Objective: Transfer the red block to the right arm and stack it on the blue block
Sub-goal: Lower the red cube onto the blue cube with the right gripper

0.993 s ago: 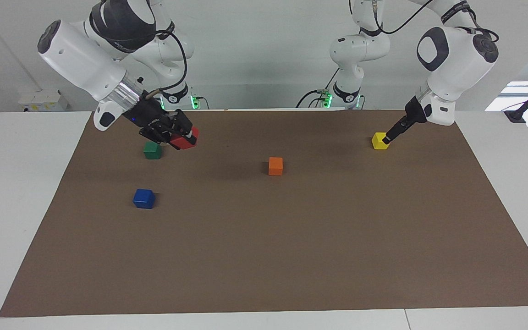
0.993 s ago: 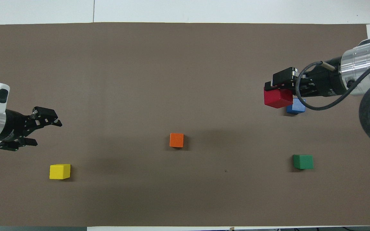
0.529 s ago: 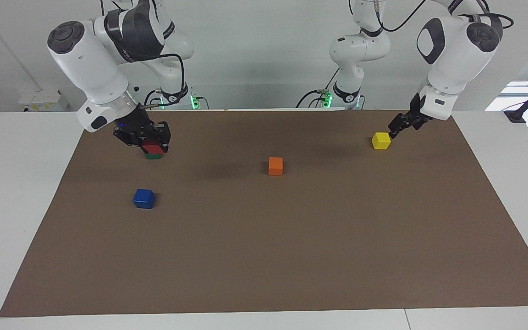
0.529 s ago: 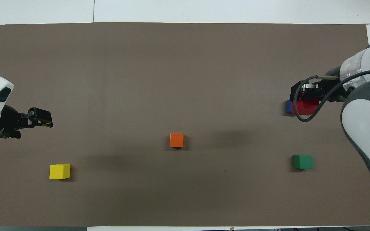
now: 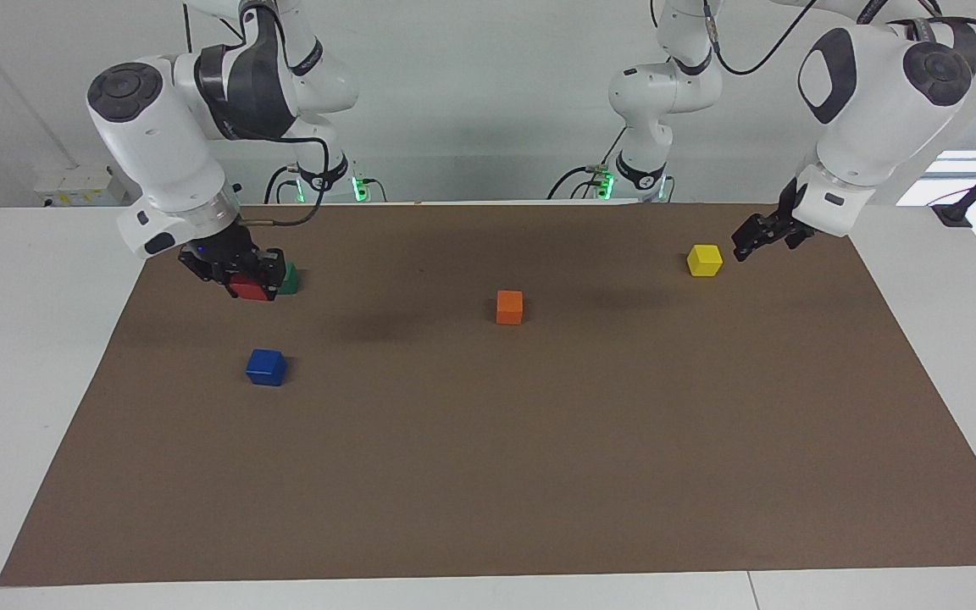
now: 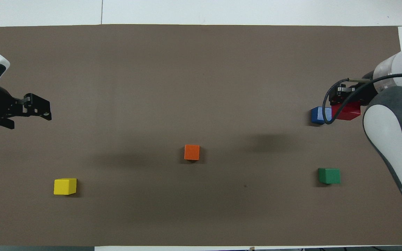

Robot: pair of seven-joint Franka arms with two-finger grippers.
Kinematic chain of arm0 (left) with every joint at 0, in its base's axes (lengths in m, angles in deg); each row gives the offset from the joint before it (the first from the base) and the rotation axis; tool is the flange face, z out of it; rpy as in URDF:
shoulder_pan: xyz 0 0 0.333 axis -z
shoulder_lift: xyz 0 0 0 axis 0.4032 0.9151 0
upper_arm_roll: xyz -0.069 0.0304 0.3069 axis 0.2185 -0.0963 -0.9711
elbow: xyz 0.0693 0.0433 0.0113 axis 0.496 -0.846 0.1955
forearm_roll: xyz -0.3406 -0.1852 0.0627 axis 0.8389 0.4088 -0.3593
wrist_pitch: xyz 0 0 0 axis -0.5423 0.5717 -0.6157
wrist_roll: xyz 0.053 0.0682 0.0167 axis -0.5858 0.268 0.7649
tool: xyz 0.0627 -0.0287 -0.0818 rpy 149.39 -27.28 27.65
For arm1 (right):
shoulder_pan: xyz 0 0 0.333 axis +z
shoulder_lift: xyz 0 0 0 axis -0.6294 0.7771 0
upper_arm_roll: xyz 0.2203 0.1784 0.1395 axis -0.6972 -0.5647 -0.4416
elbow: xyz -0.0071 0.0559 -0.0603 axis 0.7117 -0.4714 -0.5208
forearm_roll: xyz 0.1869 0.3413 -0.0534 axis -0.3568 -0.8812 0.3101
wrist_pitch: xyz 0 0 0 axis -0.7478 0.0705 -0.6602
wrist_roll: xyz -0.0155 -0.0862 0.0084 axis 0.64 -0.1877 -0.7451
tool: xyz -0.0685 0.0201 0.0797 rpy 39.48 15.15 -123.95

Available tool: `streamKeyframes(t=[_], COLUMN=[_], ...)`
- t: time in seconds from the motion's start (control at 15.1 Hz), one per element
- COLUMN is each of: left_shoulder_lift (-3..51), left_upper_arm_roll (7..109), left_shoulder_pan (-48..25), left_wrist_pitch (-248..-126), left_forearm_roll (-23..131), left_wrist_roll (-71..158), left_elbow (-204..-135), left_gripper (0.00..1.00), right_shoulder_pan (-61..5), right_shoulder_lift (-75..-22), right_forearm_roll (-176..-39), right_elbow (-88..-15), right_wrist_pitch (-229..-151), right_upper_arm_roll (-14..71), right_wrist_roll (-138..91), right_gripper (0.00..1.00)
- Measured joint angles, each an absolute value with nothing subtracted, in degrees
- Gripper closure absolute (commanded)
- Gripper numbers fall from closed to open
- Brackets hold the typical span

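Note:
My right gripper [image 5: 244,278] is shut on the red block [image 5: 252,288] and holds it in the air, pointing down. In the overhead view the red block [image 6: 347,111] shows just beside the blue block [image 6: 318,115], toward the right arm's end, under my right gripper [image 6: 344,100]. The blue block [image 5: 266,367] sits on the brown mat [image 5: 539,440], and the red block is clearly above it and not touching it. My left gripper [image 5: 749,235] hangs empty beside the yellow block [image 5: 704,260]. It also shows in the overhead view [image 6: 42,109].
A green block [image 5: 288,277] lies nearer to the robots than the blue block. It also shows in the overhead view [image 6: 329,175]. An orange block [image 5: 509,307] lies mid-mat. The yellow block [image 6: 65,186] lies toward the left arm's end.
My right gripper has carried the red block toward the right arm's end and turned it to point downward. My left gripper has drawn back from the yellow block toward its own end.

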State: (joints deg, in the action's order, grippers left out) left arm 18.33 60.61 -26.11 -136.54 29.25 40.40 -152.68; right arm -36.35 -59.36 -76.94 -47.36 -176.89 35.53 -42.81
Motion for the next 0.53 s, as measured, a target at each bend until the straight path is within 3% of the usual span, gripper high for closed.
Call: streamKeyframes(t=[0.53], left_shoulder_lift=[15.8], left_upper_arm_roll=[60.2], left_shoulder_pan=[-23.9], left_wrist_pitch=[-134.0], left_forearm_roll=[29.1], left_wrist_roll=[40.2], left_elbow=[-153.6], left_gripper=[0.0], right_shoulder_pan=[-38.5], right_shoulder_lift=[-58.7], right_forearm_roll=[-76.8], right_elbow=[-57.6], right_wrist_pitch=[-192.7], right_upper_arm_roll=[35.6], right_wrist_roll=[-42.8], right_gripper=[1.0])
